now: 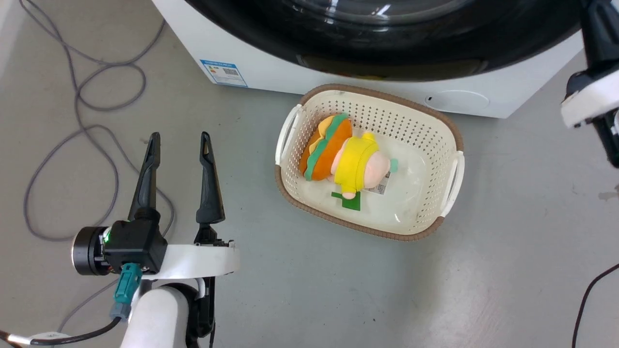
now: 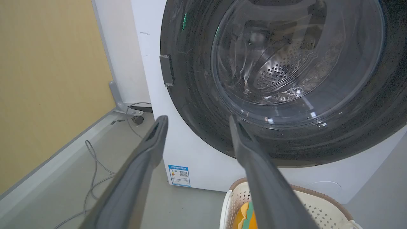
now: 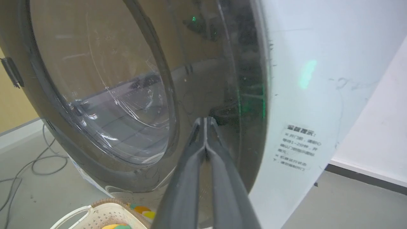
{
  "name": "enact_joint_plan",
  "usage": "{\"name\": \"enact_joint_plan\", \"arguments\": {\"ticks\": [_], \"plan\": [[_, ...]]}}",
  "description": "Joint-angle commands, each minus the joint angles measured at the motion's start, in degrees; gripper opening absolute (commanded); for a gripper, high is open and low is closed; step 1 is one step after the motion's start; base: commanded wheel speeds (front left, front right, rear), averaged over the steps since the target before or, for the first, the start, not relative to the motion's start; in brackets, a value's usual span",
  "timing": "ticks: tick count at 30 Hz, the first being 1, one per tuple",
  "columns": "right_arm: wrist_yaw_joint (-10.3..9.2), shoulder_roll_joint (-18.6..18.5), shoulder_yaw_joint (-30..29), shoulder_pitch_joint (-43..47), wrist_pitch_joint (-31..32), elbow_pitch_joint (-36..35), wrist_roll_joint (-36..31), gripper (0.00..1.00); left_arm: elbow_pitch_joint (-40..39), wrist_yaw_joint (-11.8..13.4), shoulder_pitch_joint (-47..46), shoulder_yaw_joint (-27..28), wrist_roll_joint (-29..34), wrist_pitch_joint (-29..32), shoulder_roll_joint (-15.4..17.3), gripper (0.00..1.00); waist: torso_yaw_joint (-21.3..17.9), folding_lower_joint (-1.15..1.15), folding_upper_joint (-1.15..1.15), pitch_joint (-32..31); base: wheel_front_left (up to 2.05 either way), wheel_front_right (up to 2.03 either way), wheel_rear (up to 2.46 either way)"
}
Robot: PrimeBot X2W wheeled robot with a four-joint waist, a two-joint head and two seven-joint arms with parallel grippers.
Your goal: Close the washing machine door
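Black glossy rim and bulging glass make up the washing machine door (image 2: 197,95), which lies against the white front of the washing machine (image 2: 203,159). The perforated steel drum shows through the glass. From the left wrist view the door looks swung home, or very nearly. Whether the latch has caught cannot be told from these pictures.

The right gripper (image 3: 206,122) has its two fingers pressed together. Their tips are at the black rim on the door's right side, touching it or just short of it. The left gripper (image 1: 180,137) hovers high over the grey floor with its fingers well apart and holding nothing, well clear of the door.

A white laundry basket (image 1: 449,125) with a brown rim stands just in front of the washer, with a plush toy (image 1: 343,159) lying in it. Loose cables (image 1: 77,121) trail across the floor to the left.

This looks like the closing push, with most of the swing done. The next move probably calls for firm, straight pressure from the joined fingertips into the rim until the door seats, without letting them slide off the slick surface.
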Motion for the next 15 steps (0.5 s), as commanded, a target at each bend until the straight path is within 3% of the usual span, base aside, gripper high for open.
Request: {"name": "enact_joint_plan", "arguments": {"ticks": [1,15], "plan": [[-0.09,-0.39,-0.45,-1.64,-0.26,1.12,-0.23,0.00,-0.31,0.27,-1.09,-0.10,-0.34,-0.25,0.01,1.00,0.12,0.00,0.00,0.19,0.00,0.00,0.00],[-0.09,3.13,-5.19,-2.97,-0.26,4.75,-6.13,0.00,0.19,1.15,-0.58,0.02,-0.57,-0.25,0.01,1.00,-0.10,0.00,0.00,-1.35,0.00,0.00,0.00]]}}
